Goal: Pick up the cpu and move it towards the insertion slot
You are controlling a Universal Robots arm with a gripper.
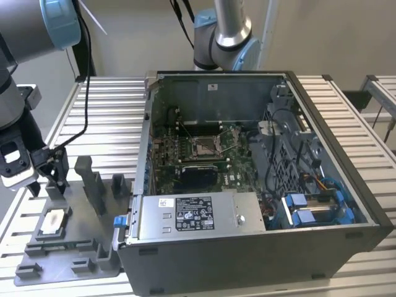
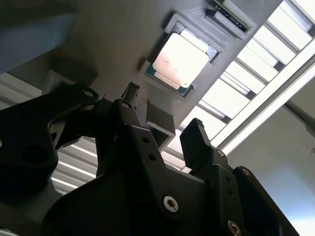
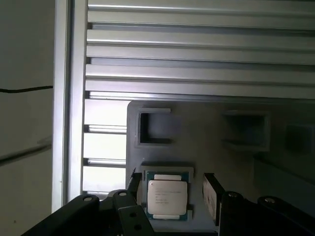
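Gripper (image 1: 48, 184), jaws spread and empty, poised above the cpu (image 1: 52, 221), which lies flat in the grey fixture (image 1: 80, 244). Chip appears light, rigid, thin, fragile; opposite side edges offer the hold.

Slatted metal desk (image 1: 117, 117), ribs running crosswise. Resting directly on it: grey fixture plate (image 1: 62, 245) at the exterior view's left, open computer case (image 1: 247, 247) just beside, seemingly touching the plate's edge. Bare slats beyond both.
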